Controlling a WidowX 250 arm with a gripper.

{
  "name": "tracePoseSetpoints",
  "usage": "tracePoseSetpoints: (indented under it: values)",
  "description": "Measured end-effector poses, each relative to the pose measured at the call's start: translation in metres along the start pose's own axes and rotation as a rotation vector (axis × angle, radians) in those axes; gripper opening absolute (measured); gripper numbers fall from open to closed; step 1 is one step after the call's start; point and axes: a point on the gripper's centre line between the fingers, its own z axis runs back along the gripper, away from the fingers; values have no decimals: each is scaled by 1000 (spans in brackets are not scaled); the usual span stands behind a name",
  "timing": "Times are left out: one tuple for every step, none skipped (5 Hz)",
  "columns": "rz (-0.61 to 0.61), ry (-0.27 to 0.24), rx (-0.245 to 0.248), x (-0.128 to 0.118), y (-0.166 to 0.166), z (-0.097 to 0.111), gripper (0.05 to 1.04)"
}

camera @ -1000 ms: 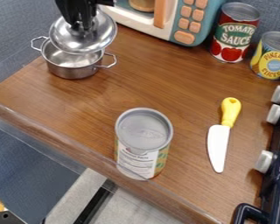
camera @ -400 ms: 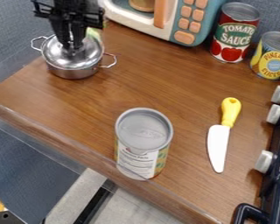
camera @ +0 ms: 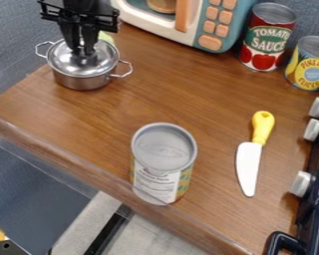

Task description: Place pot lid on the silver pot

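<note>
Lid: the silver lid (camera: 105, 54) is seated on the silver pot (camera: 81, 82), roughly level over its rim.
Pot: it is stood upright at the bench's upper left, with one loop handle at each side.
Hand: the black hand (camera: 82, 53) is placed over the lid's middle; whether it is spread, pressed together or pinching the lid cannot be told.
Bench: the brown wooden bench (camera: 115, 114) carries the pot.
Knife: the yellow-handled knife (camera: 250, 157) is laid flat, its white blade pointed toward the near edge.
Cans: a grey-topped can (camera: 163, 164) is stood left of the knife; a red can (camera: 263, 42) and a yellow can (camera: 310, 67) are placed farther back.
</note>
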Motion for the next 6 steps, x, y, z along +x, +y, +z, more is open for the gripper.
tracePoseSetpoints:
  values:
    - [-5,0,2,3,0,0,278]
    - [6,10,7,4,1,-2,335]
    - [23,48,19,3,4,-4,630]
    - [24,50,20,2,4,-4,926]
    - [18,55,16,1,4,-4,1009]
    - [17,32,9,3,2,8,1004]
